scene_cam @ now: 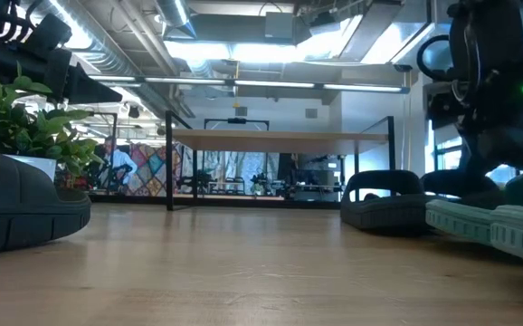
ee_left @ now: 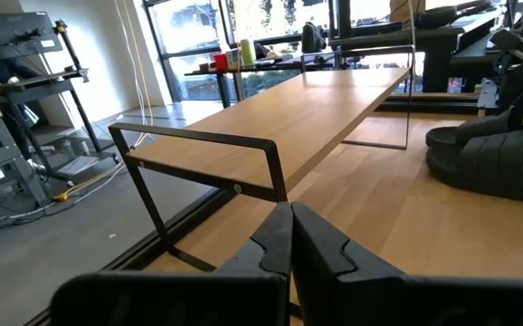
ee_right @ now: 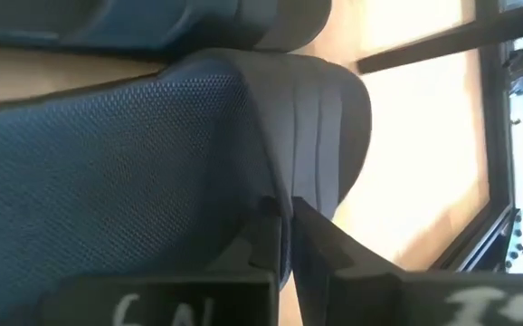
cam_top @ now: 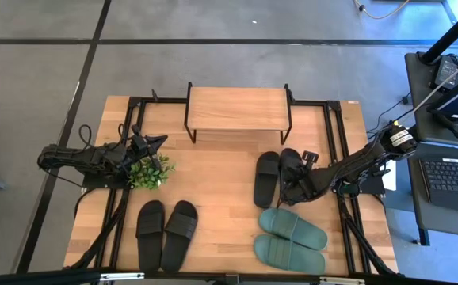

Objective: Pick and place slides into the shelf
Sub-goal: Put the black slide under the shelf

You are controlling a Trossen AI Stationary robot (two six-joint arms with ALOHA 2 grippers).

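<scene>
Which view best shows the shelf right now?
The high view: the shelf shows whole from above, nothing on top. The low view shows it edge-on; the left wrist view shows one end close up; the right wrist view misses it.

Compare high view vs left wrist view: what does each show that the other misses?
Only the high view: the green pair, the front black pair, the plant, and the right gripper down on a black slide near the shelf.

Only the left wrist view: the room beyond with desks and windows.

Both: the left gripper with fingers closed together and empty, the shelf with nothing on its plank top, and the black slides beside it on the table.
</scene>
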